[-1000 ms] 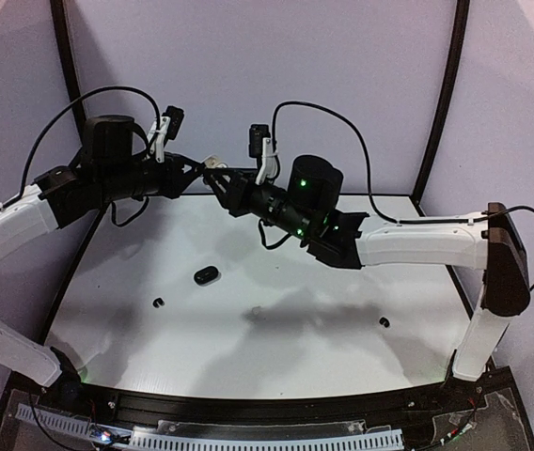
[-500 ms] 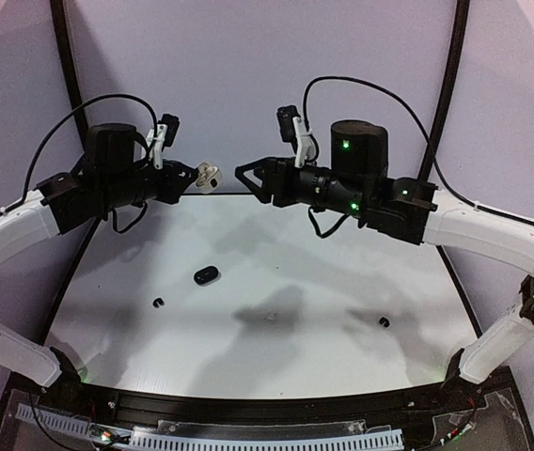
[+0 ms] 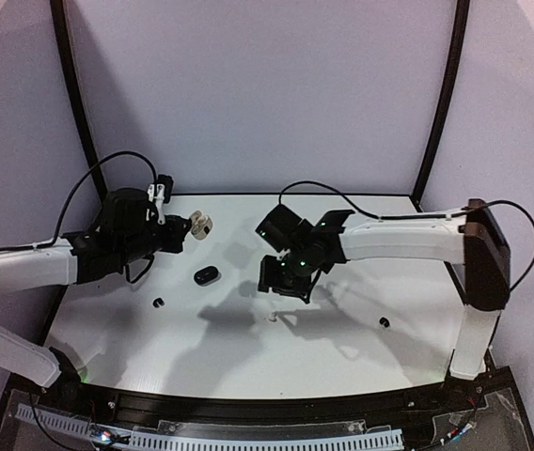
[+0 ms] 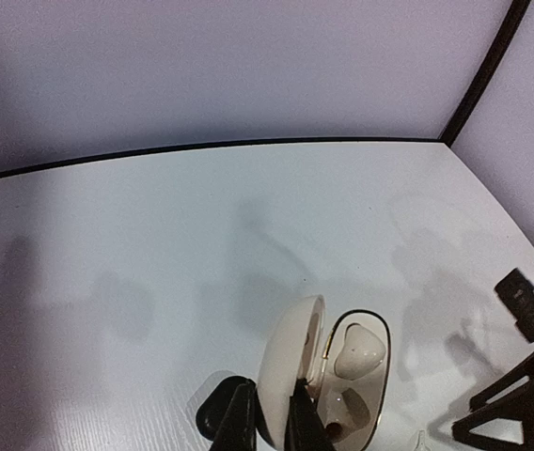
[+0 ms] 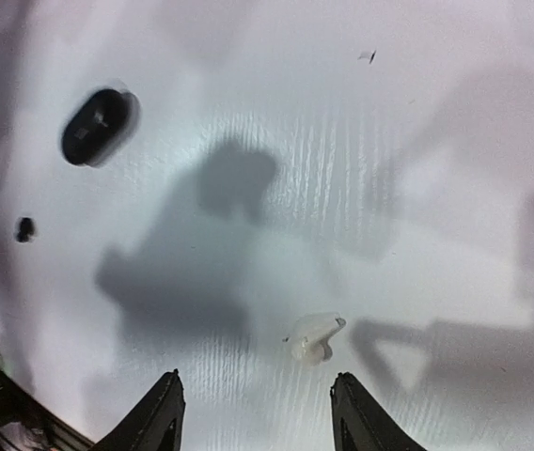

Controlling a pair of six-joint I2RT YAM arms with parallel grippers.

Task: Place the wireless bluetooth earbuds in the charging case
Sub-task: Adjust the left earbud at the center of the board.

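The right gripper, jaws wide and empty, has dropped to hover over the white earbud at the middle of the desk, ready for pickup, while the left gripper clamps the open white charging case near the far-left corner.

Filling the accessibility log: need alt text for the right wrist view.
The open right gripper hovers over a white table, with a small white earbud lying just beyond the gap between its fingertips. A black oval case sits at upper left, and a tiny black earbud lies at far left.
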